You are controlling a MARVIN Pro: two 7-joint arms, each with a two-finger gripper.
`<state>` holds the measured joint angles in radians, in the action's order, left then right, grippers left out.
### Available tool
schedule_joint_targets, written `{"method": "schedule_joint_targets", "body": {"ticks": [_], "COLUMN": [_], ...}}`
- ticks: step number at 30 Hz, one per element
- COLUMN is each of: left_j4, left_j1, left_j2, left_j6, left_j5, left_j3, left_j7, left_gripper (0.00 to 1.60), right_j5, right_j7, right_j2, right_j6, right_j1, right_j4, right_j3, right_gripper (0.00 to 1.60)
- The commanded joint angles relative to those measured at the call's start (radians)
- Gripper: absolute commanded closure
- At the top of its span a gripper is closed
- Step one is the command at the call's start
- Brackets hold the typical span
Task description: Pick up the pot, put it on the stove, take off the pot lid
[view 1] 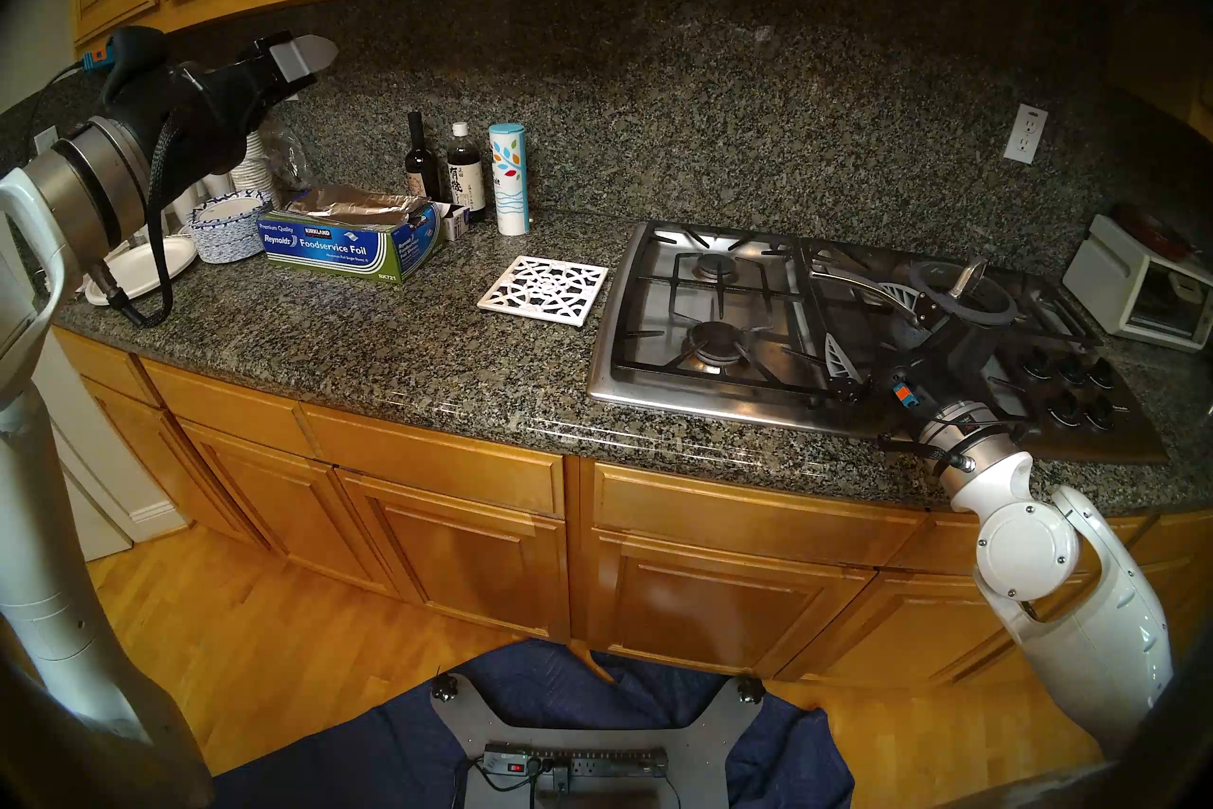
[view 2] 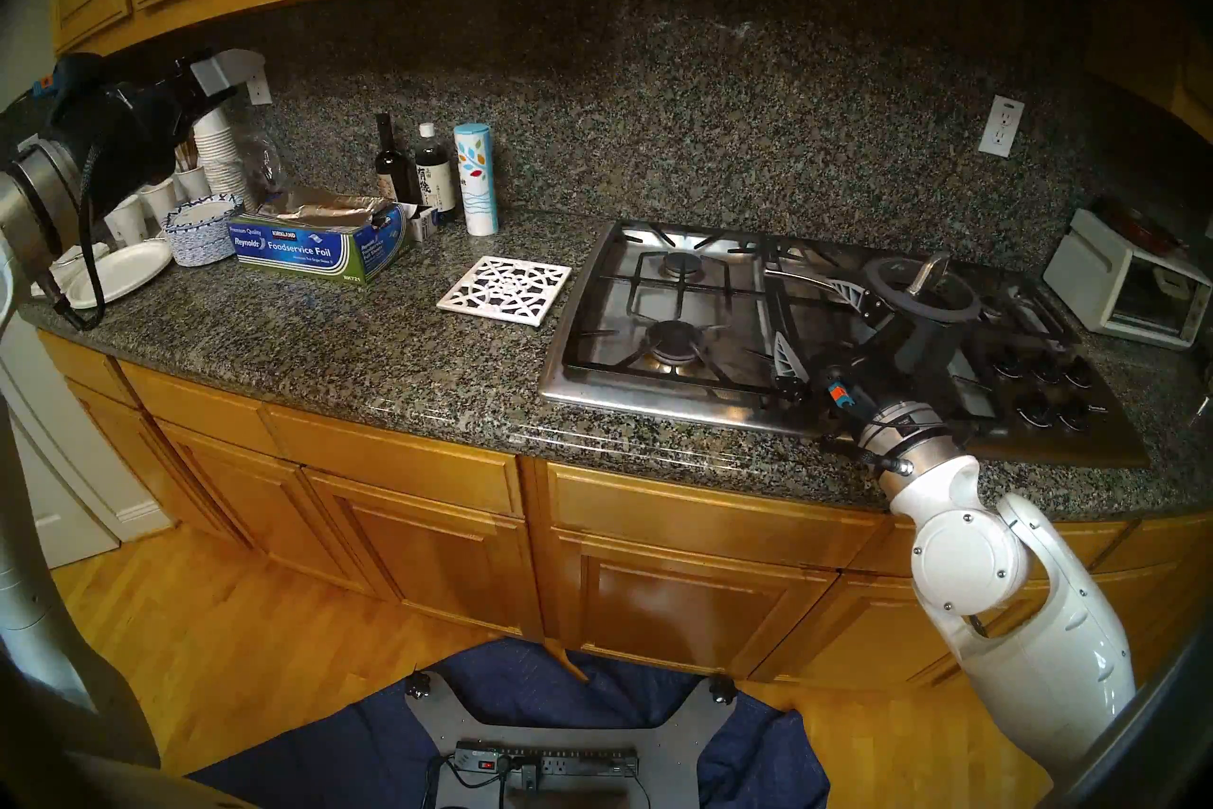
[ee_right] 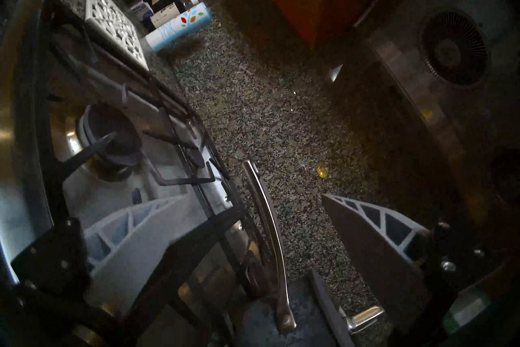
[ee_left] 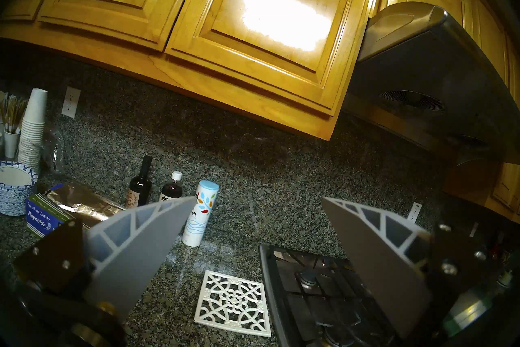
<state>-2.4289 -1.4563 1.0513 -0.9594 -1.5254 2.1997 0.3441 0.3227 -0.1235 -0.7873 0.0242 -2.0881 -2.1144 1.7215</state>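
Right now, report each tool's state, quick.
Left tool: open, holding nothing, raised above the counter.
Right tool: open, holding nothing; its fingers straddle the pot handle on the stove.

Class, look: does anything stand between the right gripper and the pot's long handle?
Nothing visible does. The pot handle runs through the gap of the open right gripper, with no other thing between them.

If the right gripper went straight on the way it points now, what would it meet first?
Probably the pot handle: it runs up between the open fingers of the right gripper. Beyond it lies the granite backsplash. Depth is hard to judge.
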Motion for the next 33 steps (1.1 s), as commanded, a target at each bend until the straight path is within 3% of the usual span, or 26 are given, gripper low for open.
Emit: {"method": "schedule_joint_targets", "body": {"ticks": [1, 17, 33], "left_j4": [-0.005, -0.005, -0.005], "left_j1": [0.019, 0.019, 0.019], "left_j2": [-0.002, -0.002, -0.002], "left_j6": [0.013, 0.013, 0.013], "left_j5": [0.002, 0.001, 0.001], "left_j3": [0.005, 0.005, 0.005], "left_j7": [-0.002, -0.001, -0.001], "left_gripper": [0.00, 0.00, 0.00], "right_j5": [-0.003, -0.019, -0.017], "right_j7": [0.021, 0.160, 0.217], "right_j2": [0.035, 0.114, 0.137], "right_j6": [0.007, 0.010, -0.016], "right_j1": [0.114, 0.221, 0.322], "right_j4": [0.000, 0.124, 0.191], "right_j3": [-0.011, 0.004, -0.025], "right_gripper": [0.00, 0.00, 0.00]}}
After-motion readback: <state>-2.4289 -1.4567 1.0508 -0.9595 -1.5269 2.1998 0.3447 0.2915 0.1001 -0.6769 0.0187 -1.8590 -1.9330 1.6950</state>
